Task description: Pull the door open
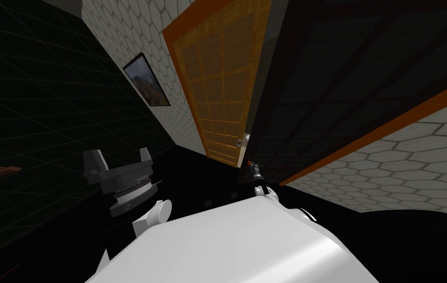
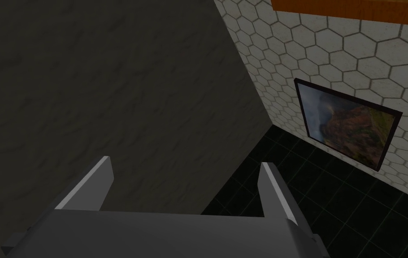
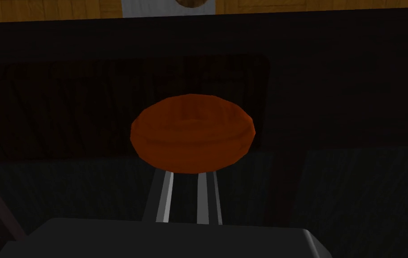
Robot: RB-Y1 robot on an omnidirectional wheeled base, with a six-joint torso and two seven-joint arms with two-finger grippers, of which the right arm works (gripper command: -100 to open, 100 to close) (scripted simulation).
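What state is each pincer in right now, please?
Left pincer: open, empty.
Right pincer: closed on the round orange-brown door knob.

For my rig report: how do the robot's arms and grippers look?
The left gripper and the right gripper are each a dark grey box with two thin, light grey, blade-like fingers. The left forearm is white, with a dark ringed wrist joint. The orange knob hides the right fingertips.
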